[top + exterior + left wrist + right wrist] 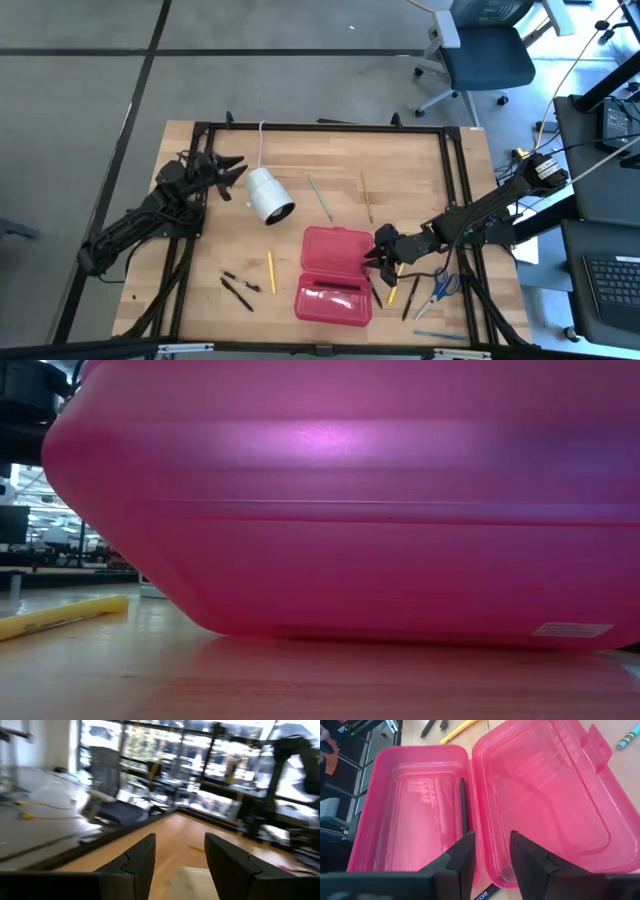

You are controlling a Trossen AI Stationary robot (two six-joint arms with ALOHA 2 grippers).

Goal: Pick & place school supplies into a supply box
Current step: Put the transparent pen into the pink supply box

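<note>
The red supply box lies open flat on the table, its tray on the near side and its lid on the far side. One black pen lies in the tray along the hinge. My right gripper hovers open at the box's right end, over the hinge, holding nothing. My left gripper stands open at the table's far left, beside the white cylinder. A green pencil, a wood-coloured pencil, a yellow pencil, black pens and blue-handled scissors lie loose on the table.
Right of the box, under my right arm, lie a yellow pencil and a black pen. A blue pencil lies near the front edge. The low view is filled by the box's wall. An office chair stands beyond the table.
</note>
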